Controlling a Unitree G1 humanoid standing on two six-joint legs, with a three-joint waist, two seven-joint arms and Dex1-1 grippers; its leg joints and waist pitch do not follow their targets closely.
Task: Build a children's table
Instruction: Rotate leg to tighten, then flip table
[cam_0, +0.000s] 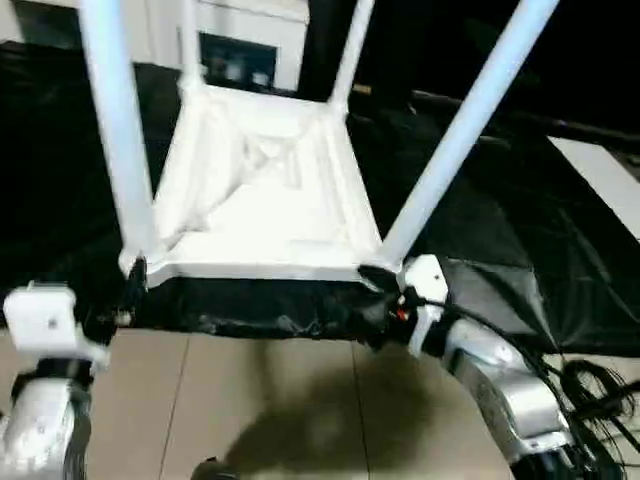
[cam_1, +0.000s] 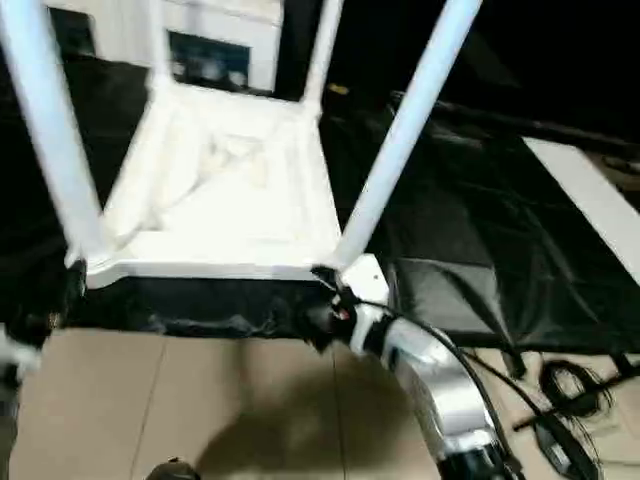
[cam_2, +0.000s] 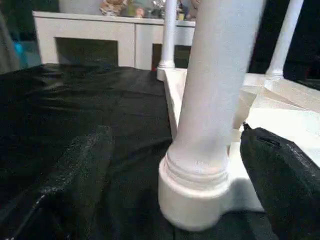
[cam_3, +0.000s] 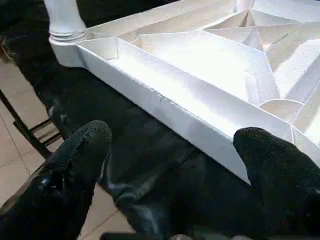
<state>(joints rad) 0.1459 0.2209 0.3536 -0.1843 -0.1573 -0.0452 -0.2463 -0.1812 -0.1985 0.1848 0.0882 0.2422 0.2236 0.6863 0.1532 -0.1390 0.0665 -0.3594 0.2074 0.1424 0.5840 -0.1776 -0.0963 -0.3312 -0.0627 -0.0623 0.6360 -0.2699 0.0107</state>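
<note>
The children's table (cam_0: 260, 200) lies upside down on the black-sheeted work table, ribbed underside up, at its front edge. All of its white legs stand in the corner sockets, among them the front left leg (cam_0: 115, 130) and the front right leg (cam_0: 460, 130). My left gripper (cam_2: 175, 135) is open at the front left corner. Its black fingers (cam_2: 280, 180) stand either side of that leg's base (cam_2: 195, 195), with gaps. My right gripper (cam_3: 175, 135) is open at the front right corner (cam_0: 385, 290), facing the table's front rim (cam_3: 170, 110) with nothing between its fingers.
The black sheet (cam_0: 500, 260) hangs over the work table's front edge, with tiled floor (cam_0: 260, 400) below. A white cabinet (cam_0: 240, 40) stands behind. A white board (cam_0: 600, 180) lies at the right, and cables (cam_1: 570, 385) lie on the floor at the lower right.
</note>
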